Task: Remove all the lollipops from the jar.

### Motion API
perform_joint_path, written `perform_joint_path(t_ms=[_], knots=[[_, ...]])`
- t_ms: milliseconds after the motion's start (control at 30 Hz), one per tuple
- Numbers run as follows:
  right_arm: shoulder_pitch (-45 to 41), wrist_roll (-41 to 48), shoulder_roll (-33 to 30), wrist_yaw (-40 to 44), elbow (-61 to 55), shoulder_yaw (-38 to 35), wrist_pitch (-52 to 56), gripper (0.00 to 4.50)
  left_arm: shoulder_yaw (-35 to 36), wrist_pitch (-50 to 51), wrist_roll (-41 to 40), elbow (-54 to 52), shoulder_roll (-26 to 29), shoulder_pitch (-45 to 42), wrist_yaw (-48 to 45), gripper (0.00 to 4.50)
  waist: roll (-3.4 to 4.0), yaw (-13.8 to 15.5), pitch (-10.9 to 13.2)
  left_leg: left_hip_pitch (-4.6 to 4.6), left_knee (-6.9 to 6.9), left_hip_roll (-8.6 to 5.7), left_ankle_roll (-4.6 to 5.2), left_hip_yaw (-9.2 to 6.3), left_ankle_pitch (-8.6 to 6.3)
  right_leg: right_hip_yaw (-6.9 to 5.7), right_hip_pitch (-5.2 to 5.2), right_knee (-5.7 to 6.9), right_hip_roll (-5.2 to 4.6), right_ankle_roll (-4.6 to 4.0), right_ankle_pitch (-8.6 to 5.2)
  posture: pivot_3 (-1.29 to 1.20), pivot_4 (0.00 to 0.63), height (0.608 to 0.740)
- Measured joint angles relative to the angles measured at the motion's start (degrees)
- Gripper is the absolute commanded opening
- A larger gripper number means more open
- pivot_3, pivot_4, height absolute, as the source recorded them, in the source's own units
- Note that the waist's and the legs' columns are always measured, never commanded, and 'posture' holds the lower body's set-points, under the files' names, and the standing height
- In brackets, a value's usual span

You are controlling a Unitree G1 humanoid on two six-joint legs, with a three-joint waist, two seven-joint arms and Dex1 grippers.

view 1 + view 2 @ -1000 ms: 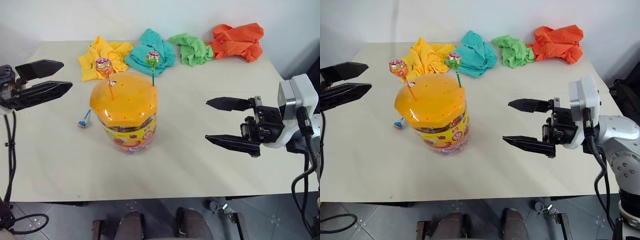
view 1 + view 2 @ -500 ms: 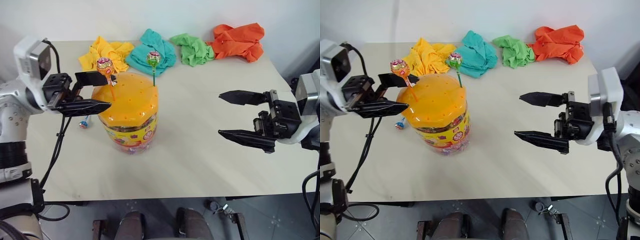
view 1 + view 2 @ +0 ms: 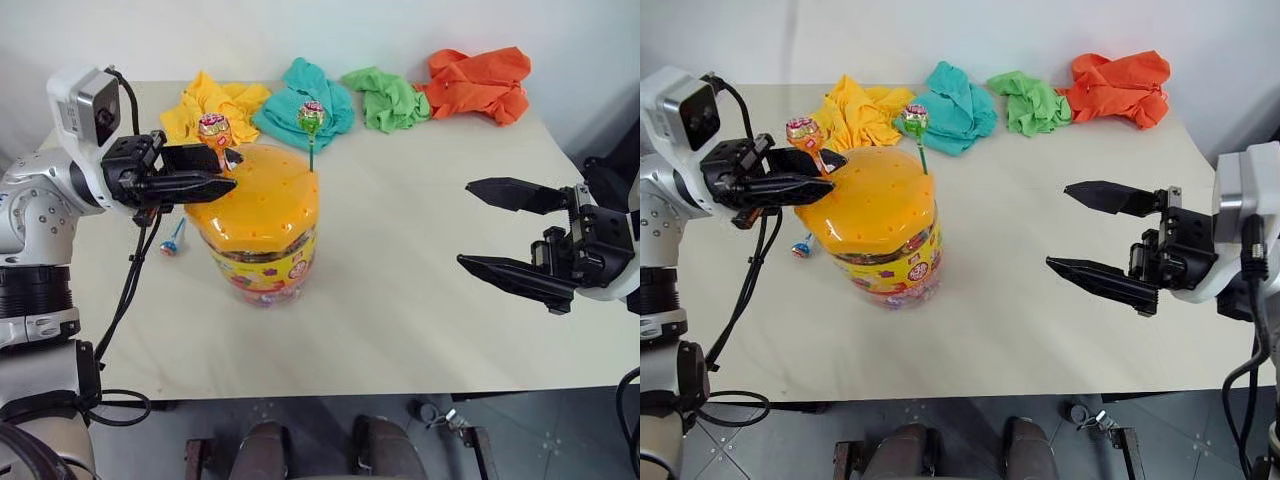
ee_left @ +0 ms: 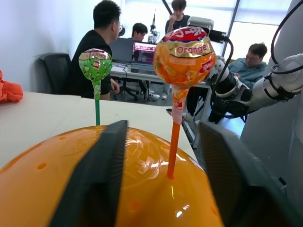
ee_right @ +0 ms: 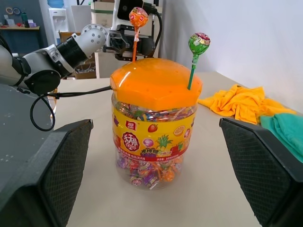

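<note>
Straddling the orange lollipop's stick above the jar, left claw (fingers narrowed, not yet touching).

The two head cameras look forward and down over the table. Each wrist camera looks level and close at the jar from opposite sides, both sharing its lid.
</note>
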Motion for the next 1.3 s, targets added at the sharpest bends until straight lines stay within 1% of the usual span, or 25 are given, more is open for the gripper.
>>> perform_joint_path(t_ms=[100,133,367,533,600,667,767,867,967,1067,1133,1200,1300], knots=[[0.58,0.01,0.00,0.01,-0.10,-0.39,-0.04,4.50,0.05,0.07,-0.08,0.10,-0.23,-1.59,0.11,0.24,0.00,-0.01,0.00,-0.15,0.11,0.00,0.00,-0.11,0.00,-0.08,-0.03,0.00,0.01,0.00,0.00,0.00,0.150,0.740],[0.68,0.01,0.00,0.04,-0.11,-0.39,-0.05,4.50,0.13,0.19,-0.37,0.11,-0.33,-2.41,0.09,0.02,0.00,-0.03,0.00,-0.23,0.19,0.00,0.01,-0.17,0.00,-0.11,-0.04,0.01,0.01,0.01,0.00,0.00,0.150,0.740],[0.52,-0.01,0.00,0.55,-0.10,-0.39,-0.15,4.50,2.60,0.29,-0.88,0.11,-0.78,-5.97,4.72,0.02,0.00,-0.01,0.00,-0.36,0.32,0.00,0.03,-0.32,-0.02,-0.20,-0.04,0.01,0.01,0.05,0.03,0.00,0.150,0.740],[-0.45,-0.15,0.00,1.63,0.62,-0.13,-0.17,4.50,6.16,-0.31,-0.32,-0.56,-1.01,-6.64,14.68,0.02,0.00,-0.08,0.00,-0.38,0.33,0.00,0.03,-0.37,-0.02,-0.22,-0.04,0.01,0.01,0.06,0.03,0.00,0.150,0.740],[-0.76,-0.41,0.00,2.41,1.42,0.83,-0.18,4.50,7.52,0.54,1.48,-1.14,0.61,-5.41,20.76,0.02,0.00,-0.15,0.00,-0.38,0.32,0.00,0.03,-0.38,-0.02,-0.21,-0.04,0.02,0.00,0.06,0.03,0.00,0.150,0.740],[-0.98,-1.43,0.01,3.88,2.29,2.16,-0.69,4.50,9.11,2.72,3.35,-3.33,3.76,-1.15,26.35,0.02,0.00,-0.60,0.00,-0.34,0.27,0.00,0.03,-0.35,-0.02,-0.19,-0.05,0.01,0.00,0.06,0.03,0.00,0.150,0.740],[-1.88,-2.94,0.12,5.83,3.66,4.58,-1.38,4.50,11.12,7.54,4.33,-6.02,6.01,5.81,32.28,0.02,0.00,-0.69,0.00,-0.37,0.28,0.01,0.03,-0.37,-0.02,-0.21,-0.06,0.02,0.00,0.06,0.03,0.00,0.150,0.740],[-4.74,-4.06,0.72,7.45,5.22,7.51,-1.77,4.50,14.12,16.08,4.73,-10.44,7.81,13.73,39.75,0.02,0.00,-0.79,0.00,-0.38,0.29,0.01,0.04,-0.39,-0.02,-0.19,-0.06,0.02,-0.01,0.06,0.03,0.00,0.150,0.740],[-7.24,-5.20,1.46,8.87,7.30,9.36,-2.59,4.50,20.02,26.77,4.66,-14.54,8.39,20.86,47.35,0.02,0.00,-0.84,0.00,-0.39,0.27,0.03,0.04,-0.43,-0.02,-0.21,-0.06,0.02,-0.02,0.06,0.03,0.00,0.150,0.740],[-8.27,-6.18,2.01,10.09,9.05,10.95,-2.82,4.50,25.60,36.66,4.88,-17.73,8.74,28.83,51.97,0.02,0.00,-0.87,0.00,-0.39,0.27,0.02,0.04,-0.41,-0.03,-0.20,-0.06,0.01,-0.03,0.06,0.03,0.00,0.150,0.740],[-8.68,-7.01,2.43,10.94,10.10,11.54,-3.13,4.50,26.91,44.22,5.71,-19.59,9.35,35.83,54.02,0.02,0.01,-0.86,0.00,-0.38,0.25,0.02,0.03,-0.41,-0.03,-0.19,-0.07,0.02,-0.04,0.05,0.03,0.00,0.150,0.740],[-9.31,-7.24,2.47,11.44,10.82,11.89,-3.36,4.50,27.03,48.86,6.25,-20.15,9.36,38.58,55.25,0.02,0.00,-0.53,0.01,-0.39,0.26,0.03,0.00,-0.44,-0.05,-0.21,-0.08,0.03,-0.03,0.04,0.02,0.00,0.150,0.740],[-10.35,-7.57,2.60,11.88,10.88,12.72,-3.52,4.50,27.13,52.96,7.32,-20.33,10.24,38.86,57.37,0.02,-0.02,0.02,-0.01,-0.38,0.29,0.02,-0.02,-0.46,-0.06,-0.21,-0.07,0.04,-0.05,0.03,0.04,0.00,0.150,0.740]])
